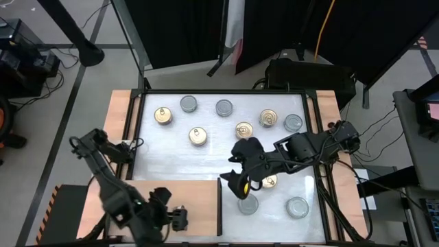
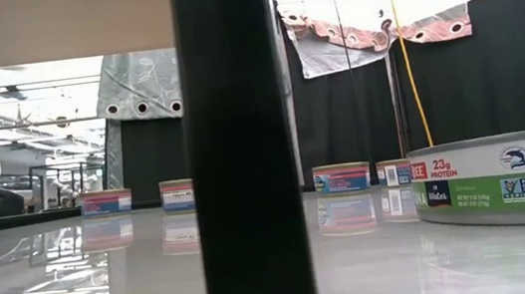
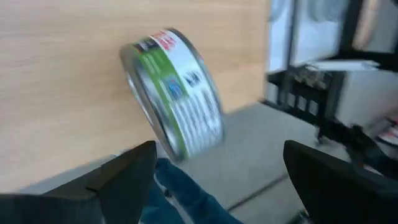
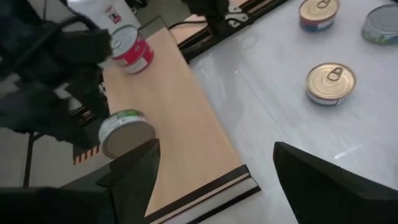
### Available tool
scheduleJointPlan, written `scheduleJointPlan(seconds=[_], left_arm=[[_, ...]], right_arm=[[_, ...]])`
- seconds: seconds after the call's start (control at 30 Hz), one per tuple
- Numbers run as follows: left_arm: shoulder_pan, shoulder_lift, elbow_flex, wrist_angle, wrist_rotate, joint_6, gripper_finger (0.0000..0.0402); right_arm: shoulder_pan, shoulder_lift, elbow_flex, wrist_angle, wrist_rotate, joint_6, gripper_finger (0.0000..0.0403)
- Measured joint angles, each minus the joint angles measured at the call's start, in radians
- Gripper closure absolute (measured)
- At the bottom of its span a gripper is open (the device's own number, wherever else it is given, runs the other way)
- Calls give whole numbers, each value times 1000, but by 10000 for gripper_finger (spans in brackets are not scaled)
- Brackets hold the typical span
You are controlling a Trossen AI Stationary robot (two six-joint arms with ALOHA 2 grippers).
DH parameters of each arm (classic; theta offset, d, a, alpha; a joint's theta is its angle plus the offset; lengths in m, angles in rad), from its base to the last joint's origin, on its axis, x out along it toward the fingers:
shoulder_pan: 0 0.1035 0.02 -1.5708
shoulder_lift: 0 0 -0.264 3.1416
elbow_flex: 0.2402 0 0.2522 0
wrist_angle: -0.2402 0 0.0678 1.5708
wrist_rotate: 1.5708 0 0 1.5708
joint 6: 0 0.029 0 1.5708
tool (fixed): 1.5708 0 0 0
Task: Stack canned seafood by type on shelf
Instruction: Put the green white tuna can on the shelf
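Two arms in the high view. Left gripper (image 1: 180,218) hangs low over the shelf (image 1: 158,195) at the table's near-left corner, fingers spread wide and gripping nothing. A green-labelled can (image 3: 171,93) with a silver lid sits just beyond its fingertips against the wooden board. It looks tilted in the left wrist view, so can't tell if it rests flat. A red-labelled can (image 4: 134,53) stands farther along the same board, apart from the green one. The shelf's dark upright edge (image 1: 219,206) divides the board from the white tabletop (image 1: 178,161)

On the tabletop, far row from the left: gold can (image 1: 163,115), silver can (image 1: 188,103), gold can (image 1: 198,136), silver can (image 1: 224,108), gold can (image 1: 244,130), gold can (image 1: 269,119), silver can (image 1: 293,123), all apart from each other

Right gripper (image 1: 236,184) is over the tabletop just right of the dark edge, fingers wide apart and empty. A gold can (image 1: 269,181) lies just beside it, with two silver cans (image 1: 248,204) (image 1: 297,206) nearer the front edge
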Motion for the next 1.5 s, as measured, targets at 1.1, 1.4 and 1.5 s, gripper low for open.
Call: scheduleJointPlan(seconds=[1.1,1.4,1.5], left_arm=[[41,22,-32,-116,39,36,252],[37,-48,-34,-130,-29,195,252],[47,-129,-32,-182,-45,306,252]], right_arm=[[-7,0,0,4,-45,-50,99],[-7,-2,0,5,-47,-64,99],[-7,-8,0,14,-54,-65,99]])
